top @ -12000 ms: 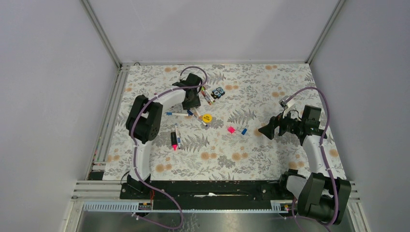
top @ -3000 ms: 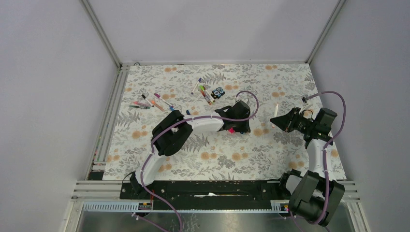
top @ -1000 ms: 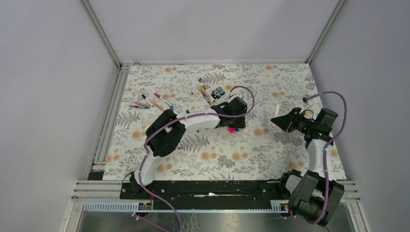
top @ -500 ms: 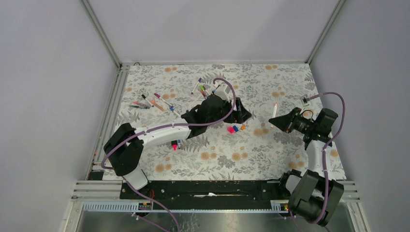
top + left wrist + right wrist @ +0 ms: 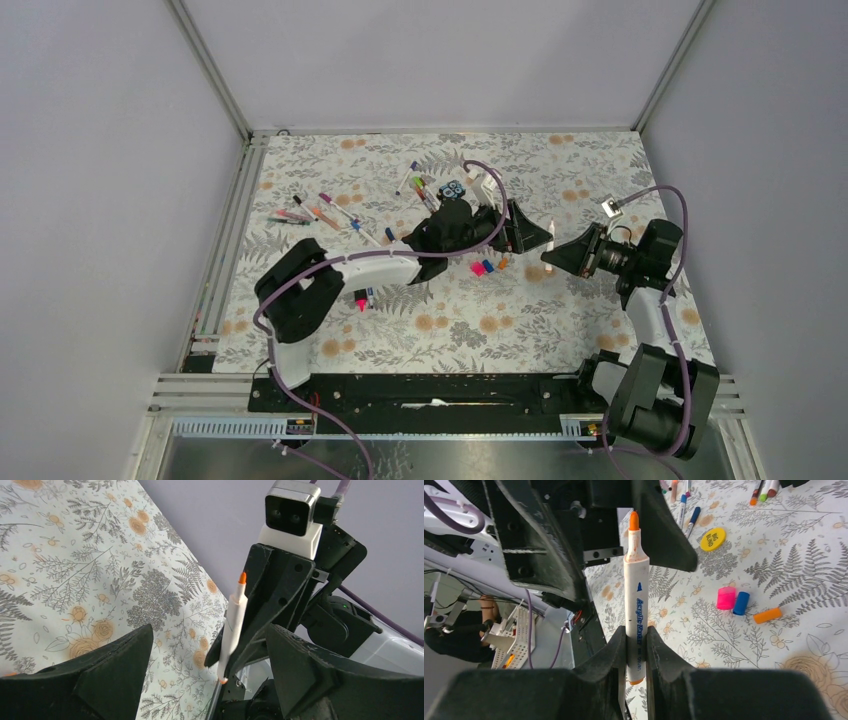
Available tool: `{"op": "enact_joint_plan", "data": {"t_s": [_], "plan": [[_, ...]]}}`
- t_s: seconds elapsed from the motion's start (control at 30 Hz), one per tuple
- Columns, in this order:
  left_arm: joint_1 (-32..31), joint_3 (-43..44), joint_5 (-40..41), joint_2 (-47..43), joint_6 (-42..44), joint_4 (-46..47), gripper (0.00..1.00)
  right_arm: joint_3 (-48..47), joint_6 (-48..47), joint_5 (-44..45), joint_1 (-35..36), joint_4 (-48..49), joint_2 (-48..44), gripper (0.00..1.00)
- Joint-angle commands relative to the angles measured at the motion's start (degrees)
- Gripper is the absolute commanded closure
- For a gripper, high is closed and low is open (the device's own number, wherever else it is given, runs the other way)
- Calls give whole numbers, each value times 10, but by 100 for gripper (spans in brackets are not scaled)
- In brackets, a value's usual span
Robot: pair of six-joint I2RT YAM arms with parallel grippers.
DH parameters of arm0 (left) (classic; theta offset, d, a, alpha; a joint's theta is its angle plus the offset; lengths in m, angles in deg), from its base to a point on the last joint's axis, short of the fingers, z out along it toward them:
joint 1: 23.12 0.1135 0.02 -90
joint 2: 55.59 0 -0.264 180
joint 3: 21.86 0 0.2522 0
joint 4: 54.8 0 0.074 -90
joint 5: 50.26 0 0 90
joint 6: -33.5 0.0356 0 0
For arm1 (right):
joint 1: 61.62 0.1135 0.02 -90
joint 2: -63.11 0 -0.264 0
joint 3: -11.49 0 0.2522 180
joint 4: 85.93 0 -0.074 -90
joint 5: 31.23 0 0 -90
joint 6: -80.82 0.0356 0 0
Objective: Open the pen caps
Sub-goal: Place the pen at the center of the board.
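My right gripper (image 5: 636, 636) is shut on a white pen (image 5: 635, 600) held upright, its orange tip bare. In the top view that pen (image 5: 549, 233) stands between both grippers at the mat's middle right. My left gripper (image 5: 209, 636) is open, its fingers either side of the pen (image 5: 232, 622) without touching it; it reaches in from the left (image 5: 538, 238). Three loose pen caps lie together on the mat: pink (image 5: 725, 598), blue (image 5: 740, 603) and orange (image 5: 767, 615). More pens (image 5: 312, 212) lie at the far left and others (image 5: 421, 189) at the back centre.
A yellow disc (image 5: 712, 539) lies on the floral mat (image 5: 600, 170) under the left arm. A black-and-blue block (image 5: 453, 190) sits at the back centre. A pink-and-black highlighter (image 5: 359, 298) lies near the left arm's elbow. Metal rails (image 5: 232, 230) edge the mat's left side.
My left gripper rose from the caps, opened and swung right to the pen. An orange cap now lies beside the pink and blue ones. My right gripper brought the pen leftward.
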Motion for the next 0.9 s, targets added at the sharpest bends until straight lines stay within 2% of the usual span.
{"op": "enact_joint_plan", "data": {"t_s": [0.0, 0.07, 0.3, 0.37, 0.47, 0.6, 0.7, 0.73, 0.77, 0.83, 0.87], "plan": [[3, 45, -33, 24, -38, 61, 15, -6, 10, -32, 15, 23, 7, 100], [3, 47, -33, 30, -44, 62, 18, -6, 9, -33, 19, 23, 9, 100], [3, 61, -45, 48, -65, 61, 39, -8, 11, -36, 32, 22, 17, 100], [3, 68, -55, 55, -70, 62, 48, -7, 9, -34, 33, 22, 17, 100], [3, 71, -69, 62, -80, 69, 66, -7, 10, -32, 33, 22, 17, 100], [3, 73, -80, 66, -88, 71, 98, -7, 9, -31, 33, 23, 18, 100], [3, 67, -77, 59, -87, 71, 100, -7, 9, -31, 33, 23, 18, 97], [4, 63, -73, 55, -85, 71, 100, -6, 8, -30, 33, 22, 17, 93], [6, 58, -70, 49, -83, 70, 100, -6, 6, -28, 33, 23, 16, 85], [12, 47, -58, 33, -77, 57, 100, -4, 2, -27, 33, 22, 12, 56], [15, 41, -50, 23, -71, 47, 100, -3, -2, -27, 33, 22, 9, 34]]}}
